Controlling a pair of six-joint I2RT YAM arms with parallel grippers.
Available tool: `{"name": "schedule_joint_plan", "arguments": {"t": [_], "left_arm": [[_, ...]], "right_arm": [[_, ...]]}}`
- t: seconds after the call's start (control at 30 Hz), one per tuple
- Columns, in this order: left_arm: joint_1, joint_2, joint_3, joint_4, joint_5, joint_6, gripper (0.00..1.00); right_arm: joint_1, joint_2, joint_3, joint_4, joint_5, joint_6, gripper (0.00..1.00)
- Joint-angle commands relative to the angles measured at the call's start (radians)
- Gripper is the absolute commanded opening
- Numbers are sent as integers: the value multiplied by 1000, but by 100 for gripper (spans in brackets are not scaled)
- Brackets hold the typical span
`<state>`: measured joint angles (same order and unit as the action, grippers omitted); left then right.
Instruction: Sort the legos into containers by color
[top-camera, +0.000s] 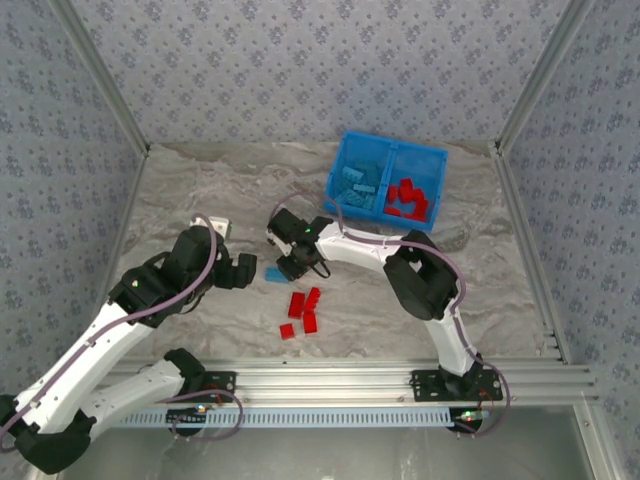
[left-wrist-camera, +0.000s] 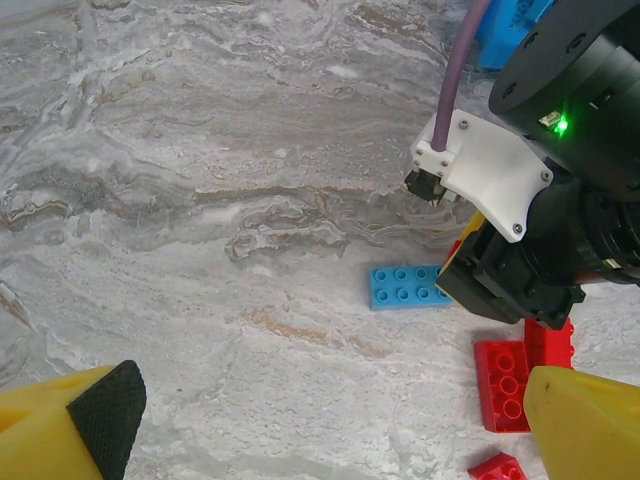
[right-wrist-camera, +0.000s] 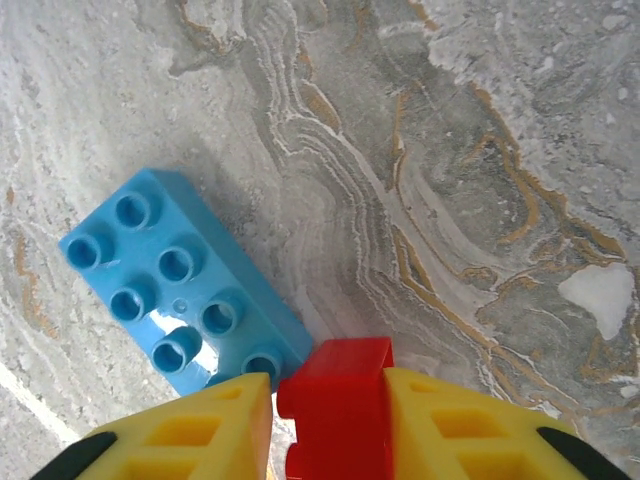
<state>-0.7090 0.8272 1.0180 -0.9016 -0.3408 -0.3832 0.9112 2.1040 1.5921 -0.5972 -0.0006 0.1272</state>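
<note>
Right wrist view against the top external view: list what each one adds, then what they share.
The right wrist view adds close detail: the right gripper is shut on a red brick, clamped between its yellow fingers. The top external view adds the blue bin, with light blue bricks in its left compartment and red bricks in its right, plus loose red bricks on the table and the left gripper. Both show the blue brick lying flat beside the right gripper.
</note>
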Motion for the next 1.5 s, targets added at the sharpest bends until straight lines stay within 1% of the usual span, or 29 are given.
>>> {"name": "schedule_joint_plan", "arguments": {"t": [0.0,0.07,0.17,0.4,0.5,0.6,0.67,0.73,0.8,0.87,0.97,1.07,1.17,1.3,1.47], "left_arm": [[0,-3,5,29,-2,4,99],[1,1,6,36,0,4,99],[1,10,8,41,4,3,99],[1,26,12,51,15,9,99],[0,22,10,67,39,18,99],[0,14,-5,105,77,30,99],[1,15,-9,122,95,31,99],[1,18,-9,127,104,30,99],[1,22,-7,126,104,31,99],[1,21,-7,123,104,29,99],[0,21,-9,116,100,26,99],[1,18,-9,101,94,14,99],[1,16,-12,89,90,-1,99],[0,4,-29,95,88,-20,99],[0,19,-41,107,98,-33,99]], "right_arm": [[-9,-2,-10,-35,59,5,33],[-11,-30,-27,-33,74,8,29],[-14,-103,-71,-9,85,22,27],[-56,-343,-187,33,149,88,27],[-99,-467,-230,32,221,111,27],[-179,-588,-271,60,286,135,28],[-273,-644,-299,90,308,158,29],[-370,-662,-301,98,310,180,29],[-471,-647,-296,116,292,191,29],[-562,-599,-271,133,257,193,29],[-653,-482,-195,127,229,200,29],[-707,-352,-100,97,191,228,28],[-718,-245,-15,49,162,244,28],[-713,-173,-6,54,131,270,29],[-717,-136,-2,47,125,287,38]]}}
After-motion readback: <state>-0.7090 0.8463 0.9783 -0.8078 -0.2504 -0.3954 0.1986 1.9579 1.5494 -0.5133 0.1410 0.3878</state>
